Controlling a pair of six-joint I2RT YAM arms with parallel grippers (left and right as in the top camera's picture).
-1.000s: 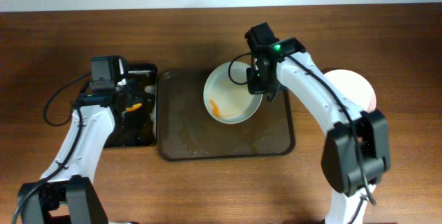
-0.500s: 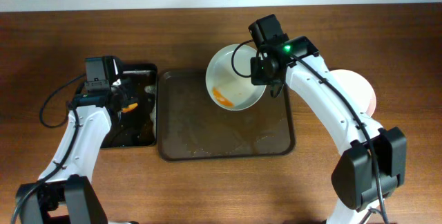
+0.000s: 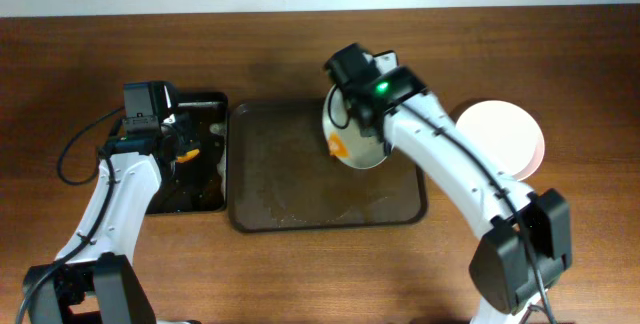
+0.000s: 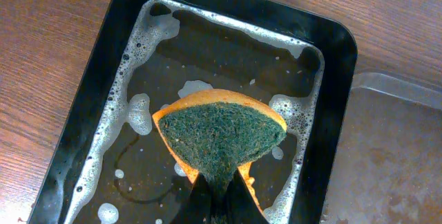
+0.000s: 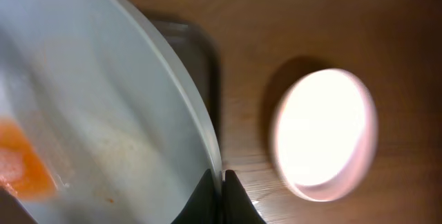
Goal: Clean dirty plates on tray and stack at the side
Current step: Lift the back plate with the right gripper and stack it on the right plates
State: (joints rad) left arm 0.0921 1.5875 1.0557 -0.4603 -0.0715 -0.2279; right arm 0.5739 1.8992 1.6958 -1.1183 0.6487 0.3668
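Note:
My right gripper (image 3: 362, 92) is shut on the rim of a white plate (image 3: 352, 136) with an orange sauce smear, holding it tilted steeply above the brown tray (image 3: 290, 199). In the right wrist view the plate (image 5: 103, 134) fills the left side, pinched between the fingers (image 5: 221, 182). A clean white plate (image 3: 500, 134) lies on the table to the right, also visible in the right wrist view (image 5: 324, 134). My left gripper (image 4: 219, 198) is shut on a green and orange sponge (image 4: 219, 134) over the black tray (image 4: 331, 65).
The black tray (image 3: 212, 199) holds soapy water with foam along its edges. It stands just left of the brown tray, whose corner shows in the left wrist view (image 4: 400, 148). The brown tray's bare floor is wet and streaked.
My right gripper has risen and turned the plate from nearly flat to steeply tilted on edge over the tray. The left arm has barely moved.

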